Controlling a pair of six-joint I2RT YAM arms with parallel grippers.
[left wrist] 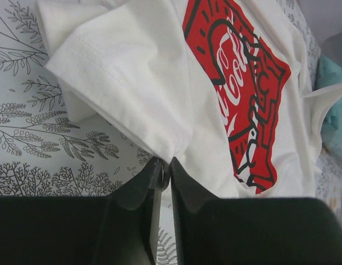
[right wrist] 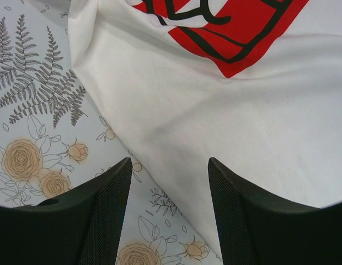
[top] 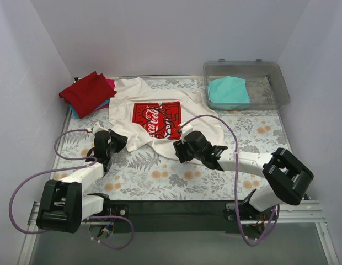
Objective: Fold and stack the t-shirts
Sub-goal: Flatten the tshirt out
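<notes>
The white t-shirt [top: 127,102] with a red square Coca-Cola print [top: 156,120] lies spread and rumpled on the floral table. My left gripper [top: 117,141] is at its near left edge, below the sleeve [left wrist: 99,61]. In the left wrist view the left gripper [left wrist: 165,163] is shut, pinching a fold of the white cloth [left wrist: 160,110]. My right gripper [top: 179,150] stands open at the shirt's near hem. In the right wrist view its fingers [right wrist: 170,163] straddle the white hem [right wrist: 215,143] without holding it.
A folded red t-shirt [top: 85,91] tops a stack at the back left, with pink [top: 110,83] and blue [top: 75,112] edges showing beneath. A clear plastic bin [top: 245,65] at the back right holds a folded teal t-shirt [top: 229,91]. White walls close in on three sides.
</notes>
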